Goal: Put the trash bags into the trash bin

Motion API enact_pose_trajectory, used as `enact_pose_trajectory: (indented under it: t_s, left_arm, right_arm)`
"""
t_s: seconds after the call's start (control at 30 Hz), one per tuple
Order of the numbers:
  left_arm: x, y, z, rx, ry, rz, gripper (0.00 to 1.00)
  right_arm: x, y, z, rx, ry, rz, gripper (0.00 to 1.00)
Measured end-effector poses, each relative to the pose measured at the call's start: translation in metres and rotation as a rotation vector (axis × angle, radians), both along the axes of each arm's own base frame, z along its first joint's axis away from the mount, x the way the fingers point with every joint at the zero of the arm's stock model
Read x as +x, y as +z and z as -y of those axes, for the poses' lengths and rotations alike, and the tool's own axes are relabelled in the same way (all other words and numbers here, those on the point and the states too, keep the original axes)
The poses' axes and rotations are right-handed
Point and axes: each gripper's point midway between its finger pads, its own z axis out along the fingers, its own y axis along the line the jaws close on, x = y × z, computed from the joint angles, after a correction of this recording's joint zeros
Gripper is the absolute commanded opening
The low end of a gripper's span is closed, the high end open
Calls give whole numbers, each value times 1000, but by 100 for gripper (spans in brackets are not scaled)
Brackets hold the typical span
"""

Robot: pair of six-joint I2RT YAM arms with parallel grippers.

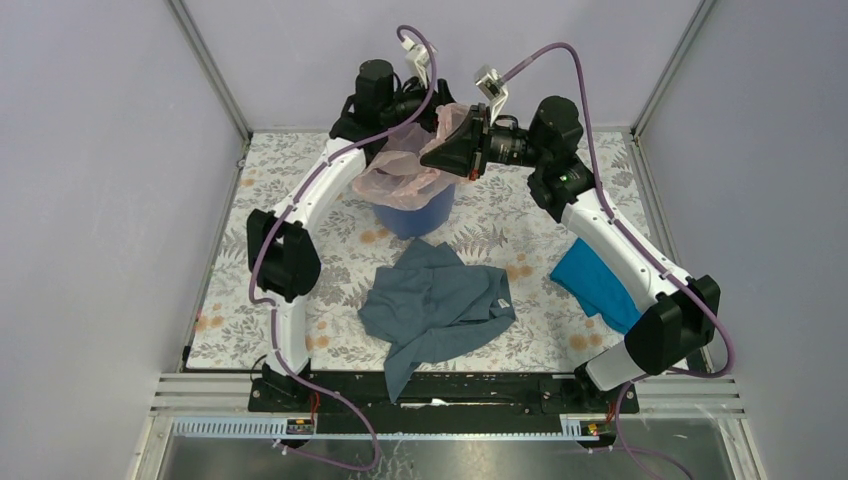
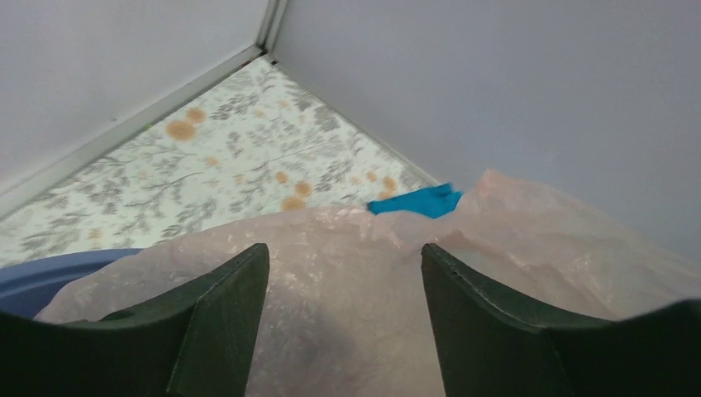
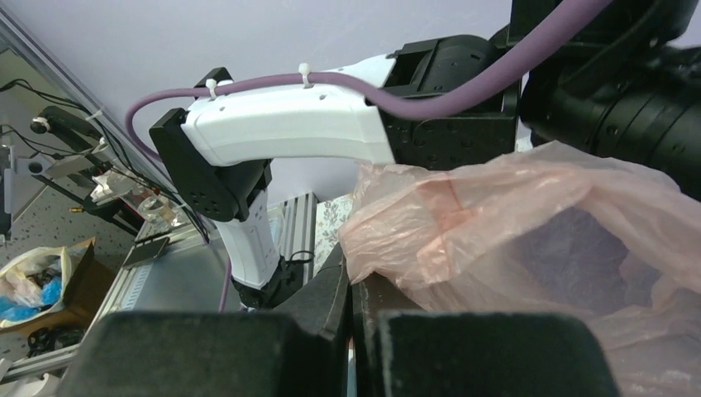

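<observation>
The pale pink trash bag (image 1: 398, 172) hangs crumpled over the mouth of the round blue trash bin (image 1: 415, 213) at the back middle of the table. My right gripper (image 3: 349, 277) is shut on an edge of the bag (image 3: 512, 231) and holds it just above the bin; in the top view the gripper (image 1: 430, 157) points left. My left gripper (image 2: 343, 248) is open, its fingers spread over the bag (image 2: 347, 298), with the bin rim (image 2: 45, 277) at lower left. In the top view the left gripper's tips are hidden behind the bag.
A grey-blue garment (image 1: 440, 300) lies crumpled in front of the bin. A turquoise cloth (image 1: 595, 280) lies at the right under my right arm and shows in the left wrist view (image 2: 413, 200). Enclosure walls stand close behind the bin.
</observation>
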Motion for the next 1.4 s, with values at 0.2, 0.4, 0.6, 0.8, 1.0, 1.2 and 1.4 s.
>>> enact_pose_trajectory:
  t_s: [0.2, 0.4, 0.6, 0.8, 1.0, 1.2, 1.4]
  left_arm:
    - [9, -14, -18, 128, 114, 31, 11]
    - [23, -6, -72, 196, 396, 34, 0]
    - [23, 2, -157, 154, 699, -34, 1]
    - [12, 17, -197, 107, 814, -66, 71]
    - [-41, 56, -209, 56, 815, -32, 99]
    - [-108, 75, -226, 13, 820, 27, 99]
    - [-138, 61, -230, 34, 795, 36, 99]
  right_arm:
    - [0, 8, -1, 30, 4, 2, 0]
    - [6, 10, -1, 47, -24, -6, 0]
    - [28, 2, 0, 39, -148, -52, 0]
    - [63, -3, 8, 40, -355, -133, 0]
    - [107, 26, 19, 145, -569, -222, 0]
    - [147, 38, 8, 309, -610, -384, 0]
    - [191, 25, -32, 379, -526, -523, 0]
